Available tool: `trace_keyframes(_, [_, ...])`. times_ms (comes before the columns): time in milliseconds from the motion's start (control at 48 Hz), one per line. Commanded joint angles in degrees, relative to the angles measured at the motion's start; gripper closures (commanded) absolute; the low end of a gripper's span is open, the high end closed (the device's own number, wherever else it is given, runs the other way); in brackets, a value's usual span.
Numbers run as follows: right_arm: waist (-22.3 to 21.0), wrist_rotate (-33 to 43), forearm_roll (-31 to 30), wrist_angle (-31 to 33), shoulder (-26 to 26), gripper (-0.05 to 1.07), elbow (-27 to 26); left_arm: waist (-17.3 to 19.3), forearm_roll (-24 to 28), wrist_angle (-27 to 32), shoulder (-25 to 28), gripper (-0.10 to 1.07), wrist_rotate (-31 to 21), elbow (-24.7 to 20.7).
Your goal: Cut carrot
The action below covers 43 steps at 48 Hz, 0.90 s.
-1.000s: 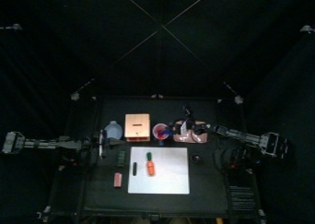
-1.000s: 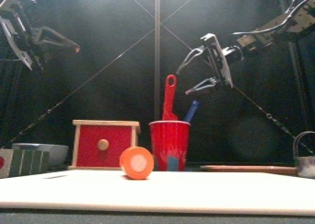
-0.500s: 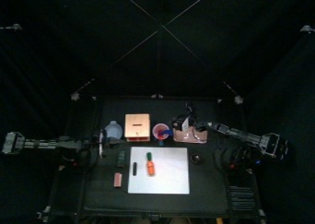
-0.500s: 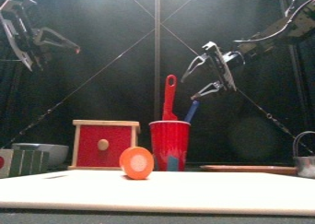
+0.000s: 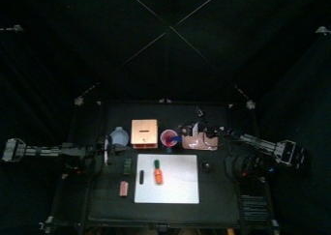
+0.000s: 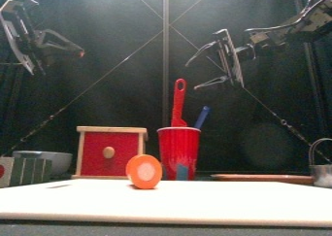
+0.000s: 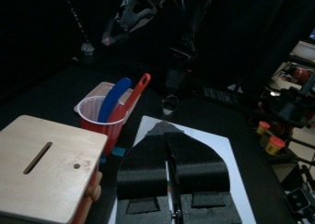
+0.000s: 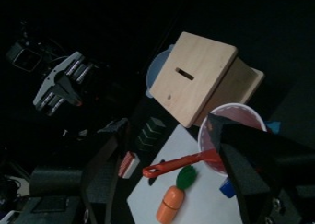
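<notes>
- The right gripper point(image 6: 220, 67) hangs above the red cup point(image 6: 180, 152), its 2 jaws spread wide and empty; against 1 second ago it sits slightly higher and its wrist has rolled.
- The left gripper point(image 7: 172, 169) has not moved, jaws closed on nothing, raised at the table's left.
- The carrot point(image 5: 157, 171) lies unmoved on the white board point(image 5: 179, 186), green tip toward the cup.

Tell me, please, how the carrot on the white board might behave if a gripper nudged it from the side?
The carrot looks round in the front view, so it would probably roll. Its taper in the right wrist view suggests a curved path. It seems small and light on the smooth-looking white board, so it may skid.
</notes>
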Motion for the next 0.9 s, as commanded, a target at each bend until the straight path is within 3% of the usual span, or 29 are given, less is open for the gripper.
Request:
trace_keyframes(0, [0.09, 0.09, 0.35, -1.76, -1.14, 0.05, -1.85, 0.18, 0.00, -0.26, 0.26, 0.99, 0.09, -0.79])
trace_keyframes(354, [-0.70, -0.70, -0.26, -0.79, 0.88, 0.05, -1.41, 0.18, 0.00, -0.26, 0.26, 0.99, 0.09, -0.44])
trace_keyframes(625, [-0.53, -0.70, -11.07, 15.12, 0.26, 0.05, -1.05, 0.18, -0.26, -0.26, 0.26, 0.99, 0.00, -0.09])
trace_keyframes(875, [-0.62, -0.70, -10.99, 21.97, 1.14, 0.05, -0.79, 0.18, -0.97, -0.26, 0.26, 0.99, 0.09, 0.09])
